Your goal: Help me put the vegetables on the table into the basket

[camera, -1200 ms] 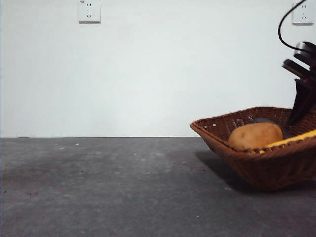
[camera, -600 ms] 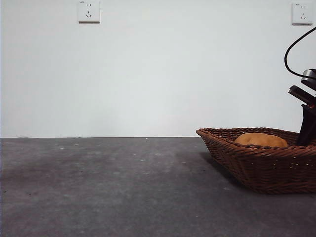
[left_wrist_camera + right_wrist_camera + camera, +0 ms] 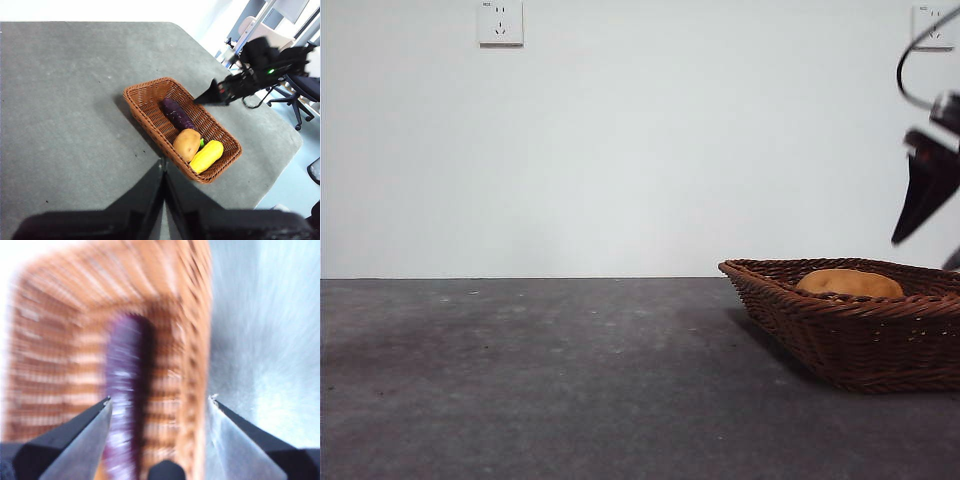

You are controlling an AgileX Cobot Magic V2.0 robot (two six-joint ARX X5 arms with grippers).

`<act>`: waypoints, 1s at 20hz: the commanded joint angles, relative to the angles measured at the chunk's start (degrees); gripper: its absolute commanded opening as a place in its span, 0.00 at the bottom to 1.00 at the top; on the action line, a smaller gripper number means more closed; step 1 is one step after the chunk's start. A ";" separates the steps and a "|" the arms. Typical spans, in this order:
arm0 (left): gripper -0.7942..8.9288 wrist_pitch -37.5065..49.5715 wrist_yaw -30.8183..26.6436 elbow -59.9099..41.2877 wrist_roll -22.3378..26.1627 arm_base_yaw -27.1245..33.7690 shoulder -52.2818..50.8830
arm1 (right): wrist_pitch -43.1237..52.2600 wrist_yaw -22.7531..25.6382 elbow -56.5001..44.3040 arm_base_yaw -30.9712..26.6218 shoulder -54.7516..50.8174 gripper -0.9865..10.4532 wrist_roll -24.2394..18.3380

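Basket (image 3: pixel 150 100): brown wicker, on the grey table (image 3: pixel 65 100).
Inside it: purple eggplant (image 3: pixel 176 113), brown potato (image 3: pixel 186 144), yellow corn (image 3: pixel 206 156).
Right hand (image 3: pixel 159 402): spread open, empty, above the basket over the eggplant.
Left hand (image 3: pixel 162 165): pressed closed, empty, well apart.
Progress: all three vegetables are in; nothing seems left on the table.

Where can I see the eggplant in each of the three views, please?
Front view: not visible; only the potato shows above the rim of the basket.
Left wrist view: the eggplant lies in the basket, beside the potato.
Right wrist view: blurred purple streak between the open right gripper jaws.
Shared landmark: the basket.
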 commanded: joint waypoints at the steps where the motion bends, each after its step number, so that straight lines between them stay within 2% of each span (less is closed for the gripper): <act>1: 0.07 0.15 -0.13 -0.04 1.05 0.17 -0.13 | -5.01 0.24 1.46 0.00 -3.76 0.37 0.09; 8: 0.07 0.22 -0.13 -0.04 2.16 0.17 -0.13 | -23.63 -1.29 1.68 0.07 -19.04 0.35 -2.38; 11: 0.07 0.52 -0.11 -0.04 2.16 0.17 -0.13 | -29.97 -1.33 1.68 0.07 -23.52 0.19 -4.48; 12: 0.07 0.50 -0.11 -0.04 2.16 0.17 -0.13 | -31.89 -1.33 1.68 0.07 -24.76 0.16 -4.81; 16: 0.07 0.50 -0.04 -0.04 2.16 0.17 -0.13 | -37.44 -1.33 1.68 0.07 -29.11 0.13 -6.25; 18: 0.07 0.50 0.24 -0.04 2.16 0.17 -0.13 | -38.73 -1.31 1.68 0.07 -31.02 0.07 -7.34; 20: 0.07 0.52 0.31 -0.04 2.19 0.17 -0.13 | -39.39 -1.29 1.68 0.07 -32.52 0.07 -8.15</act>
